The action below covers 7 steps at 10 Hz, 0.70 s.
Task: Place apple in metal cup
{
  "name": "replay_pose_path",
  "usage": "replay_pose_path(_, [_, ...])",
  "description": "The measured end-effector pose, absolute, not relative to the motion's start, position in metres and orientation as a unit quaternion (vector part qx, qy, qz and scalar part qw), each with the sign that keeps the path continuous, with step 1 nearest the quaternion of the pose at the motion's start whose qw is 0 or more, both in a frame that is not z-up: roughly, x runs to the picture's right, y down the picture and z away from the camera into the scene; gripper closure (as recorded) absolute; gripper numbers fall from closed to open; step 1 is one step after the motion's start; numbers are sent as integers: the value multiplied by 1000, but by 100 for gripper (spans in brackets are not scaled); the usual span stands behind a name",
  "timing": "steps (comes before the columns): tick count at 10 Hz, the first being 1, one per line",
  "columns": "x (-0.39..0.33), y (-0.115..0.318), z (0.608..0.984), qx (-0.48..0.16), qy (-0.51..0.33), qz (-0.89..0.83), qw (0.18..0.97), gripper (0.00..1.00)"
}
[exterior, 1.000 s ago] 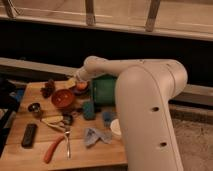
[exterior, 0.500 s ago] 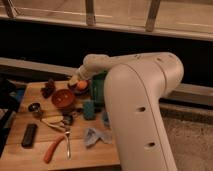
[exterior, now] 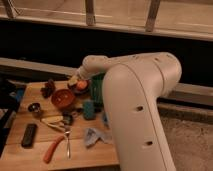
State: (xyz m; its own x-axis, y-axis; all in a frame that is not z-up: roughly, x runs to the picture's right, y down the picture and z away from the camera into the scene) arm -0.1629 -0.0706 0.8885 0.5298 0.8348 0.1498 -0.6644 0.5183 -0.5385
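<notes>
Wooden tabletop (exterior: 20, 152) ran along the lower left of my feed, under a dark wall and a railing, and the robot's thick white arm (exterior: 135, 100) blocked most of the right side. It reached left over the clutter, and the gripper (exterior: 78, 83) hung well above the table, beyond the red bowl (exterior: 63, 98). The apple (exterior: 82, 85) sat below its tip, and as far as I could make out the gripper was part open and not holding it, though the wrist covered much of the fingers. The metal cup (exterior: 35, 108) stood upright near the left edge of the table, on the other side of the red bowl and well apart from the apple. A green container (exterior: 97, 86) stood just right of the gripper, with a teal block (exterior: 89, 109) in front of it. Nearer me lay a black remote-like bar (exterior: 29, 135), an orange-handled tool (exterior: 51, 149) and a crumpled pale blue cloth (exterior: 96, 136).
</notes>
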Motion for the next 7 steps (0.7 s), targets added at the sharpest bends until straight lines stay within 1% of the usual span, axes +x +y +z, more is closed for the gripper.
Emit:
replay_pose_path(5, [-157,-57,927,-229,-191,461,836,31])
replay_pose_path(7, [-149,-53,936,-233,-180,469,833,31])
